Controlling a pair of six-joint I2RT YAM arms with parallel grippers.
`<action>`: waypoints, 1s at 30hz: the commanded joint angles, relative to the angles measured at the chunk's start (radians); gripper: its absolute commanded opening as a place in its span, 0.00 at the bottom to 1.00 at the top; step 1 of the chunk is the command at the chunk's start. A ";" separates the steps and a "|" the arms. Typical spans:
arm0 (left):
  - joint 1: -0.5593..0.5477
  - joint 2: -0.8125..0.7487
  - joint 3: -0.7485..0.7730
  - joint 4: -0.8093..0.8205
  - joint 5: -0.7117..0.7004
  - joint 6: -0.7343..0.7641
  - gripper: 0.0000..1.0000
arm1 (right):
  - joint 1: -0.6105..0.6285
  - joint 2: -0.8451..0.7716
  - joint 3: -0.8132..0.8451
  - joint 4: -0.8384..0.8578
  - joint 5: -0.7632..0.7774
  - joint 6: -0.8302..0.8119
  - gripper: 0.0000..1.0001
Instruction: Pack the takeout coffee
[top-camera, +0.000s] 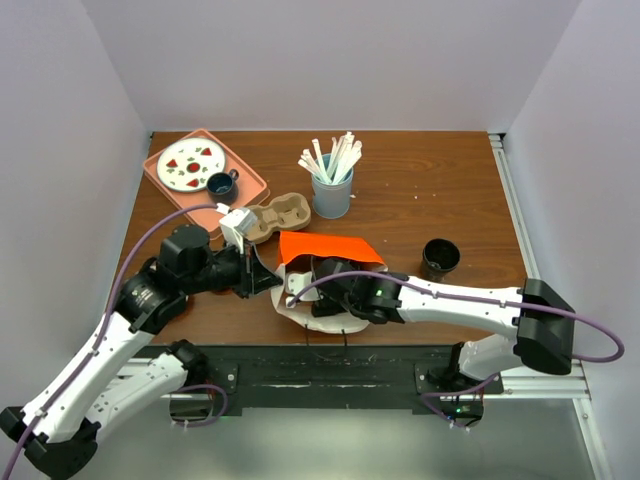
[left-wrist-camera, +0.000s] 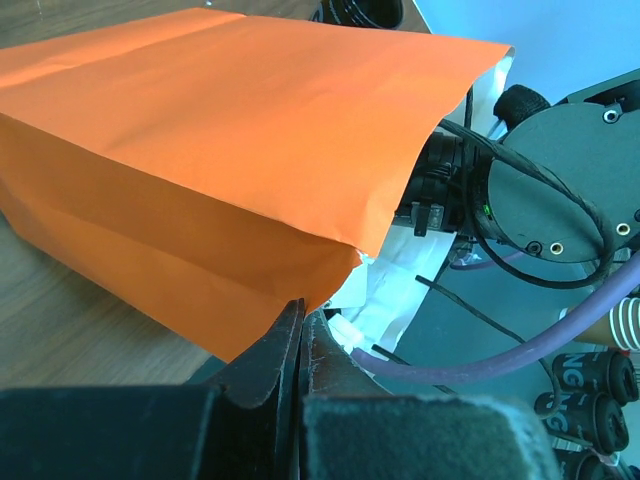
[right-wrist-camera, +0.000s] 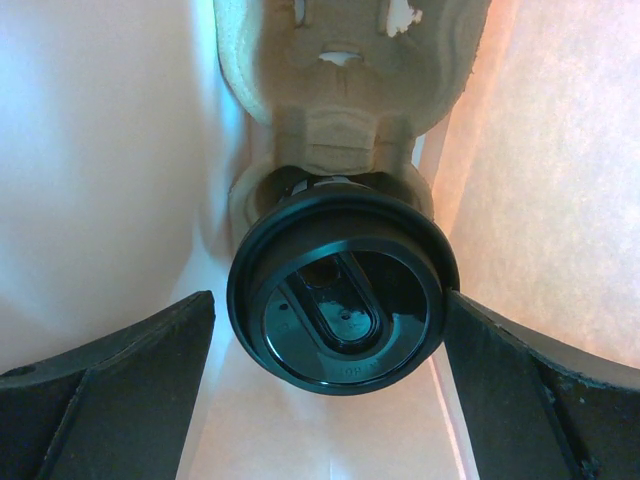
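Observation:
An orange paper bag (top-camera: 325, 247) stands tilted near the table's front, its white-lined mouth up toward the arms. My left gripper (top-camera: 262, 275) is shut on the bag's upper rim; in the left wrist view its tips (left-wrist-camera: 302, 310) pinch the orange paper (left-wrist-camera: 230, 150). My right gripper (right-wrist-camera: 330, 300) reaches inside the bag. Its fingers (right-wrist-camera: 120, 390) stand either side of a coffee cup's black lid (right-wrist-camera: 342, 305), with a small gap on the left. The cup sits in a brown pulp carrier (right-wrist-camera: 345, 90) inside the bag.
A second pulp carrier (top-camera: 275, 217) lies behind the bag. A blue cup of white stirrers (top-camera: 332, 190) stands mid-table. A black cup (top-camera: 440, 256) sits at right. A pink tray (top-camera: 250, 180) with a plate and a dark mug (top-camera: 221, 184) is back left.

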 joint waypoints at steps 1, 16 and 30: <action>-0.005 0.007 0.059 0.001 0.007 -0.037 0.00 | -0.002 -0.044 0.059 -0.084 -0.040 0.001 0.99; -0.007 0.036 0.084 -0.050 0.003 -0.082 0.00 | -0.004 -0.044 0.182 -0.212 -0.133 0.046 0.98; -0.007 0.047 0.104 -0.102 -0.028 -0.114 0.04 | -0.004 -0.064 0.254 -0.284 -0.179 0.102 0.95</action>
